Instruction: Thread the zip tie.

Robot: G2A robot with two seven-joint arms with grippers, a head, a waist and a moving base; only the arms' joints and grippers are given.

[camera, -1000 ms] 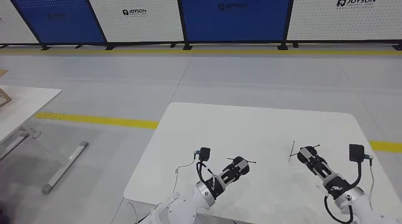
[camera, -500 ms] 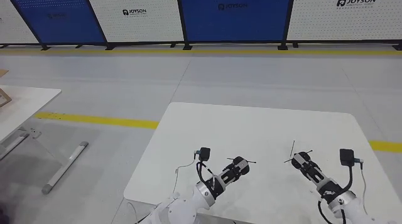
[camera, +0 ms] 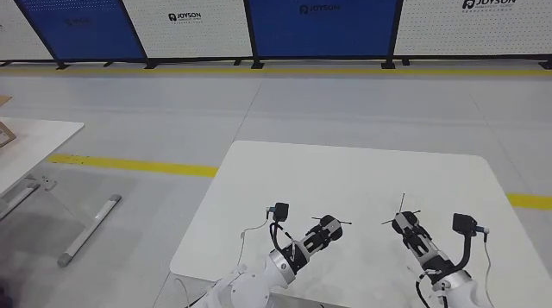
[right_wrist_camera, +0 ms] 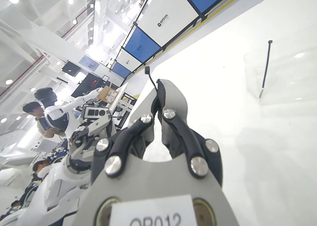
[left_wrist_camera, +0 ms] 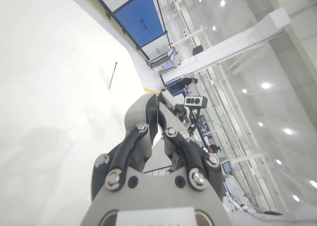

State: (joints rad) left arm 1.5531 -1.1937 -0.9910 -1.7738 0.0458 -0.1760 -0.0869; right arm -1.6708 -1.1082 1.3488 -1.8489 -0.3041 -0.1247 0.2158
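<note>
White arms — black links, silver screws, grey jaws, labelled wrist.

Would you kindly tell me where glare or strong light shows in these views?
Left wrist view: ceiling lamps flare, and the white table looks washed out. Right wrist view: lamps glare overhead, and the clear box catches a bright glint. Top view: even light, no glare.

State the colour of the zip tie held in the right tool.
Black; the thin plastic zip tie shows best in the right wrist view.
</note>
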